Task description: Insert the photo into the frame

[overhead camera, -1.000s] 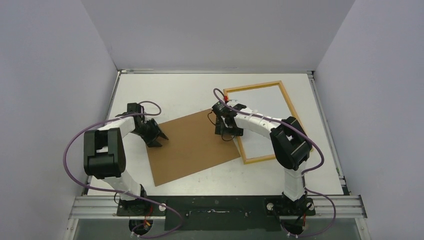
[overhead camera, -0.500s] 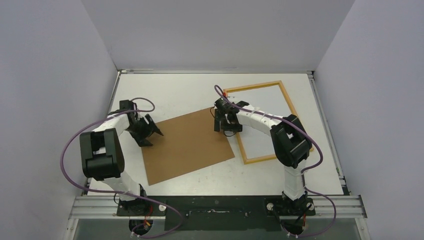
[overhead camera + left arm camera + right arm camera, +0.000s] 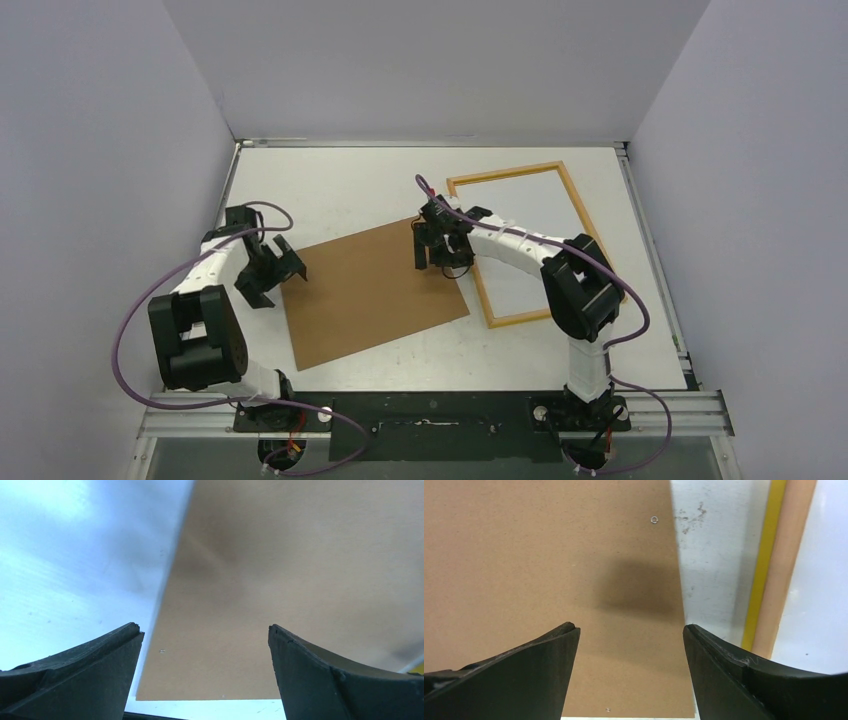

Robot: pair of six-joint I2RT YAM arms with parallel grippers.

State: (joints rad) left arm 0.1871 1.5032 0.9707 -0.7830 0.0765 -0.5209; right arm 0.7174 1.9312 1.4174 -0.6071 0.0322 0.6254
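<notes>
The frame [image 3: 505, 176] lies flat at the back right of the table, a thin wood-coloured rectangle. Its near rail shows a yellow edge [image 3: 766, 555] in the right wrist view. A plain brown backing board [image 3: 375, 290] lies flat left of it. The photo is out of view. My left gripper [image 3: 273, 278] hangs open at the board's left edge, and that edge [image 3: 280, 580] passes between its fingers with nothing held. Open too, my right gripper [image 3: 437, 260] hovers over the board's right corner [image 3: 549, 555], a little left of the frame.
White table [image 3: 330, 185] with grey walls on three sides. A strip of bare table [image 3: 709, 555] separates the board from the frame. Purple cables loop off both arms.
The left gripper opened wide, let go of the board and drew back left. Before that the board slid a little to the left. The right gripper shifted slightly left and opened a bit more.
</notes>
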